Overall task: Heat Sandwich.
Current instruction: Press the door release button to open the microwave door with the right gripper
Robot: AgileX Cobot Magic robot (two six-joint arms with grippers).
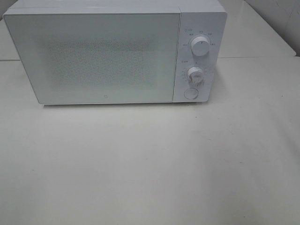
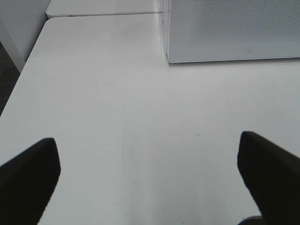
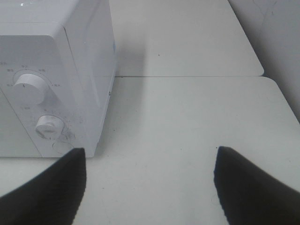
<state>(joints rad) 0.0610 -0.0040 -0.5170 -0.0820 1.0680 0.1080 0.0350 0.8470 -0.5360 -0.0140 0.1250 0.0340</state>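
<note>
A white microwave [image 1: 98, 56] stood at the back of the white desk [image 1: 150, 164], its door shut, with two knobs [image 1: 200, 47] and a round button [image 1: 191, 93] on its right panel. The left hand [image 2: 146, 143] hung over bare desk near the microwave's left front corner, jaws wide apart and empty. The right hand [image 3: 150, 152] was likewise open and empty beside the control panel. The sandwich showed in no view, so its place could not be told.

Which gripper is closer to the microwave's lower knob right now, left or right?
Right. The right gripper sits in front of the control panel, close to the lower knob; the left gripper is off the microwave's opposite, door-side corner.
</note>
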